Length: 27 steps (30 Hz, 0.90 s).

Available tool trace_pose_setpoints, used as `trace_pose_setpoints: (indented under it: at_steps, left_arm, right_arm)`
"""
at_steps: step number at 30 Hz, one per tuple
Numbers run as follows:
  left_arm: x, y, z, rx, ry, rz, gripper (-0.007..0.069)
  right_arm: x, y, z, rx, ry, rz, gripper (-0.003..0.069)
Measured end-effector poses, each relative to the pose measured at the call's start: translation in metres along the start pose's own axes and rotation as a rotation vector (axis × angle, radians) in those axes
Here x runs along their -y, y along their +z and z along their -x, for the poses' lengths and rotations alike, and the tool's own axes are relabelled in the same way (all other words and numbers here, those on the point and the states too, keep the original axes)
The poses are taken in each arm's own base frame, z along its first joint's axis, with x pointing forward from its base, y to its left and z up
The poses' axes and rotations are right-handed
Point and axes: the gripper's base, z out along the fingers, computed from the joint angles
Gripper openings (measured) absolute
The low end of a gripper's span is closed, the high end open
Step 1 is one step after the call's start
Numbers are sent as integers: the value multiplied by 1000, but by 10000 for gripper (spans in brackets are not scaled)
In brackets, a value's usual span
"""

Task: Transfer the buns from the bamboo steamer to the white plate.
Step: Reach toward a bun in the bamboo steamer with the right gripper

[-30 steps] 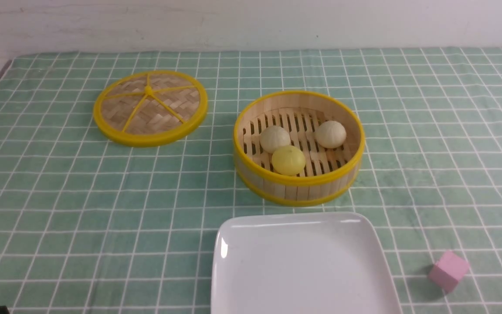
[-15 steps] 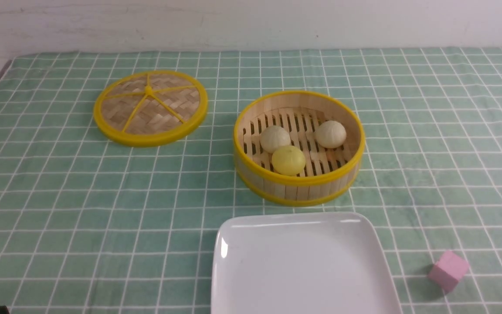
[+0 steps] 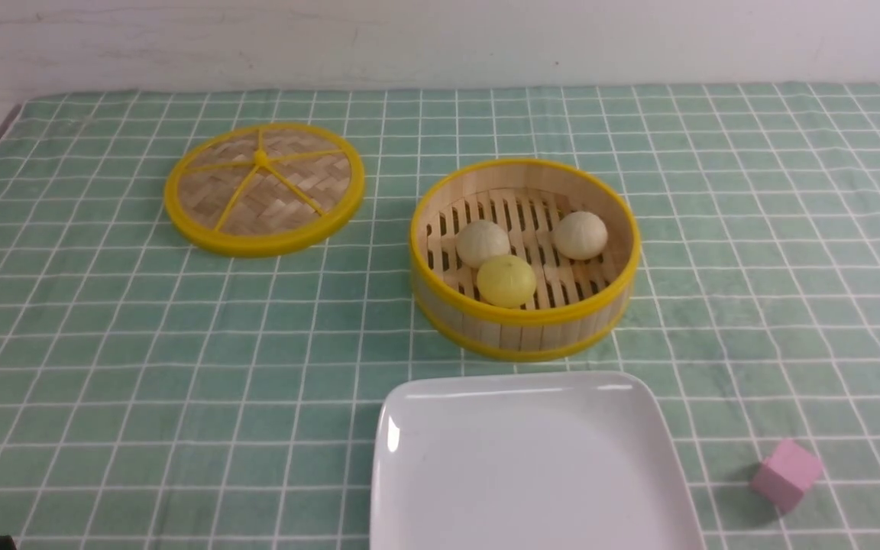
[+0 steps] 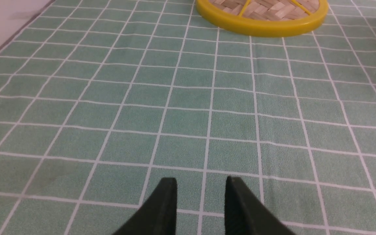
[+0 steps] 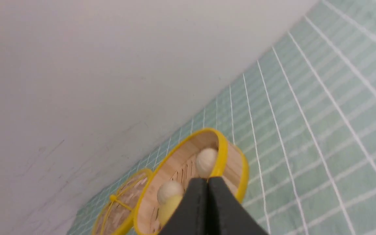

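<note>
The right gripper (image 5: 207, 186) is pinched closed on nothing, with the bamboo steamer (image 3: 524, 325) beyond its tips. The left gripper (image 4: 201, 191) hangs parted and empty over the checked cloth (image 3: 142, 344). All three buns (image 3: 506, 280) sit in the open-topped steamer, just behind the white plate (image 3: 532, 473). The woven lid (image 3: 264, 187) lies well to its left, and a pink cube (image 3: 785, 473) sits right of the plate.
</note>
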Motion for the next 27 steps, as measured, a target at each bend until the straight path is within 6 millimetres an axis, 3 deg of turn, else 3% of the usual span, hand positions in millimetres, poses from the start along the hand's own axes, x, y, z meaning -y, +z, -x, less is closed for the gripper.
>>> trace_pose_setpoints:
  at_steps: [1,5,6,9,12,13,17,18,22,23,27]
  left_arm:
    - [0,0,0,0,0,0,242]
    - [0,0,0,0,0,0,242]
    - [0,0,0,0,0,0,242]
    - [0,0,0,0,0,0,242]
    - [0,0,0,0,0,0,242]
    - [0,0,0,0,0,0,242]
    - [0,0,0,0,0,0,242]
    - [0,0,0,0,0,0,242]
    - [0,0,0,0,0,0,242]
    - [0,0,0,0,0,0,242]
    - [0,0,0,1,0,0,242]
  right_arm:
    - [-14,4,14,-32,-96,-21,-8]
    - [-28,24,32,-240,-253,-147,0]
    - [-26,40,33,-420,-305,-255,0]
    - [-23,71,37,-726,-334,-425,1]
    - [-19,109,30,-982,-307,-462,7]
    - [-20,111,29,-999,-315,-452,8]
    - [-32,162,10,-1167,-320,-260,38]
    - [-45,193,-1,-1212,-345,-165,77]
    - [-65,245,-13,-1219,-427,-106,157]
    - [-66,248,-13,-1217,-432,-106,167]
    - [-78,307,-30,-1203,-542,-128,293]
